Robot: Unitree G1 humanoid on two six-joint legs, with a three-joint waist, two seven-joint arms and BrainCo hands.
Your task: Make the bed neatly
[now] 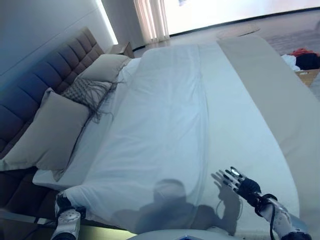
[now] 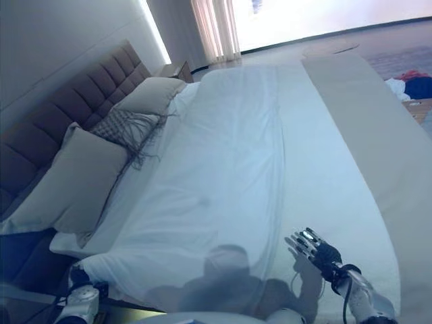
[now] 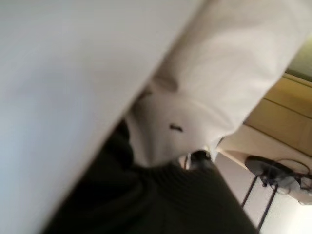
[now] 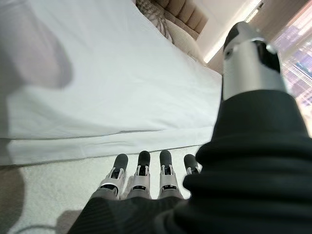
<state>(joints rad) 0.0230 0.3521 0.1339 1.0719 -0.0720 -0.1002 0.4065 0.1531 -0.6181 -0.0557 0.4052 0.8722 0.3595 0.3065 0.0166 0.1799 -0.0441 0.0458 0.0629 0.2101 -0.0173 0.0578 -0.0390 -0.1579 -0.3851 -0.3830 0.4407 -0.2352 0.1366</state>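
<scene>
A white duvet [image 1: 165, 115] lies spread over the bed, with a long crease down its middle. My right hand [image 1: 241, 183] is held above the bedding near the front edge, open. Its straight fingers [image 4: 141, 170] point at a folded duvet hem [image 4: 107, 141]. My left hand [image 1: 67, 215] is low at the duvet's near left corner. In the left wrist view white cloth [image 3: 73, 63] hangs over it and hides what lies beyond the dark cover. Two beige pillows [image 1: 47, 132] [image 1: 105, 66] and a fringed patterned cushion [image 1: 87, 90] lie at the head.
A padded brown headboard [image 1: 45, 75] runs along the left. A beige cover [image 1: 270, 90] lies over the bed's right side. A nightstand [image 1: 122, 48] and curtains [image 1: 150, 20] are at the far end. Clothes [image 1: 302, 59] lie on the floor at the right.
</scene>
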